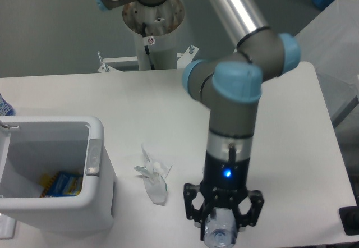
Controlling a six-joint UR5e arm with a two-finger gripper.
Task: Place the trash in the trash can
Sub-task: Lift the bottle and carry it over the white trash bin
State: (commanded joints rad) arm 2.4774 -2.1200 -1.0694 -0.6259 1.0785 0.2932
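Observation:
My gripper [222, 220] points down at the table's front edge, right of centre. Its black fingers [193, 206] are closed around a clear plastic bottle [220, 231], seen end-on between them; its cap colour does not show. The crumpled white, partly clear wrapper [152, 175] lies on the table to the left of the gripper, apart from it. The white trash can [95, 130], with a thick rounded rim and a grey tab [93, 157] on its right side, stands at the front left, left of the wrapper.
Inside the trash can lies a blue and yellow packet [63, 183]. A blue object [4, 106] shows at the left edge behind the can. The arm's base post [152, 29] stands at the table's back. A black item [350, 221] sits at the right edge.

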